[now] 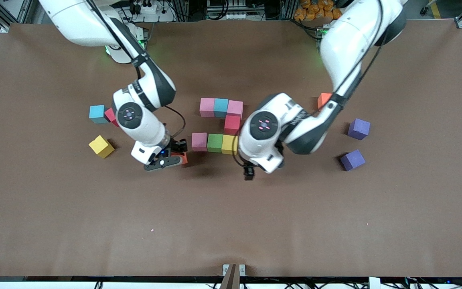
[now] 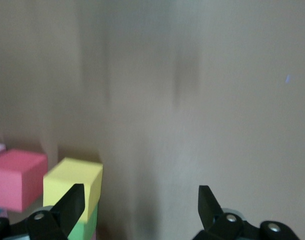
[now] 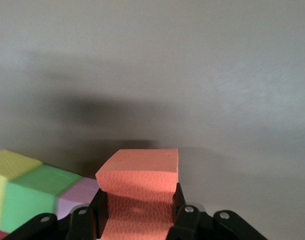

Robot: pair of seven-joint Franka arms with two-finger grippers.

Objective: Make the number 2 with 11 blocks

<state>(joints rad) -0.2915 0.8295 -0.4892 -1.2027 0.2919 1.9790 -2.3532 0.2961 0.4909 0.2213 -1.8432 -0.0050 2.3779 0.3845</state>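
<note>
The right gripper [image 1: 177, 157] has its jaws clamped on an orange block [image 3: 140, 192], just beside the pink block [image 1: 199, 141] ending the number 2 [image 1: 219, 125]'s middle row, mid-counter. It should go square beneath that pink block. The left gripper [image 1: 249, 172] is moving, jaws wide.

You have fourteen foam cubes in the front view: three pink cubes [image 1: 207, 107], two light blue cubes [image 1: 221, 107], two crimson cubes [image 1: 232, 124], one green cube [image 1: 215, 143], two yellow cubes [image 1: 101, 146], two purple cubes [image 1: 359, 129] and two orange cubes [image 1: 324, 100]. Two robot arms [image 1: 142, 120] count too.
</note>
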